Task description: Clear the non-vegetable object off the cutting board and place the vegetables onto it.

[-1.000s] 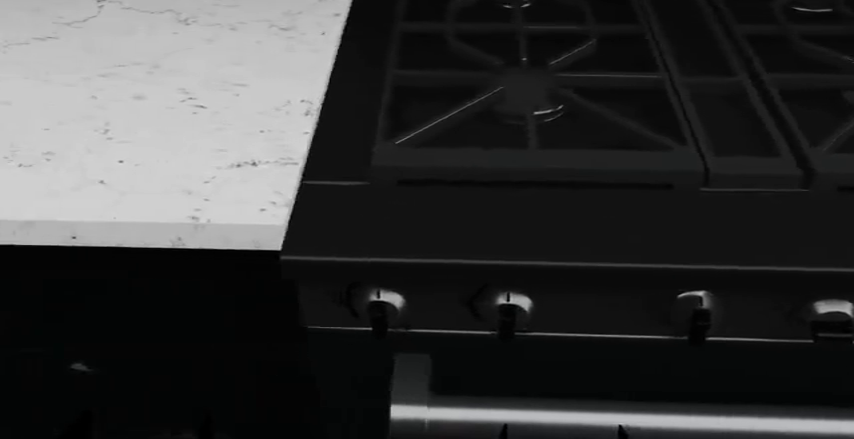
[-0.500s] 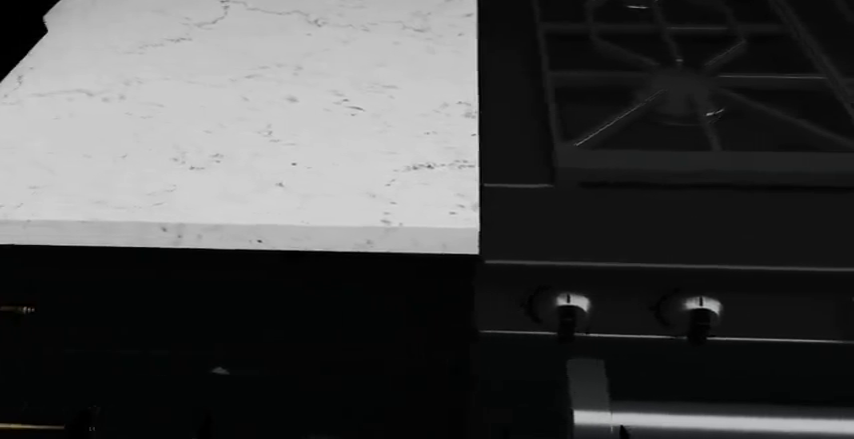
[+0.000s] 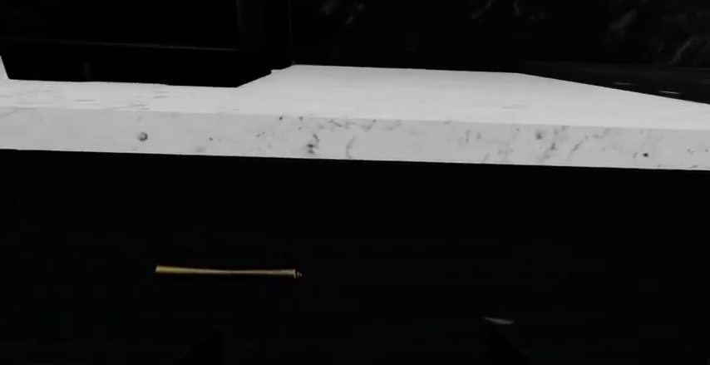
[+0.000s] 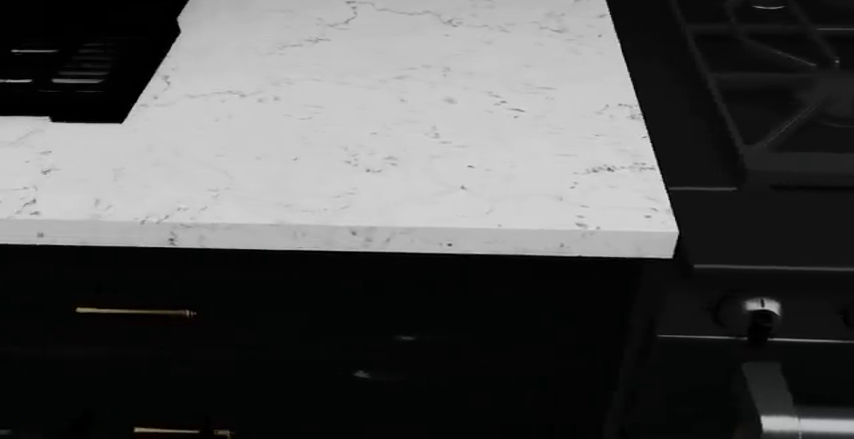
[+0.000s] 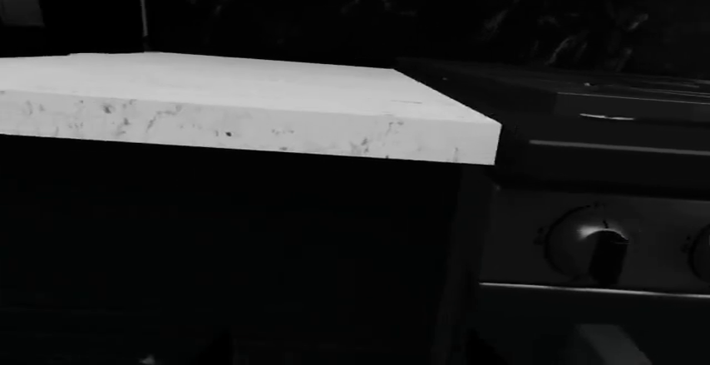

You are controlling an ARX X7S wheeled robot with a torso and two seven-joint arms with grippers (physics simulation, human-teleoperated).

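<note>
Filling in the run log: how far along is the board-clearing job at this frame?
Done: nothing visible. No board or vegetables appear in any view, only the white marble countertop with a black appliance on its left part, the stove to its right and dark cabinets with a brass drawer handle. In hand: nothing; neither gripper is in view. Left: finding the board, clearing it, placing the vegetables.
</note>
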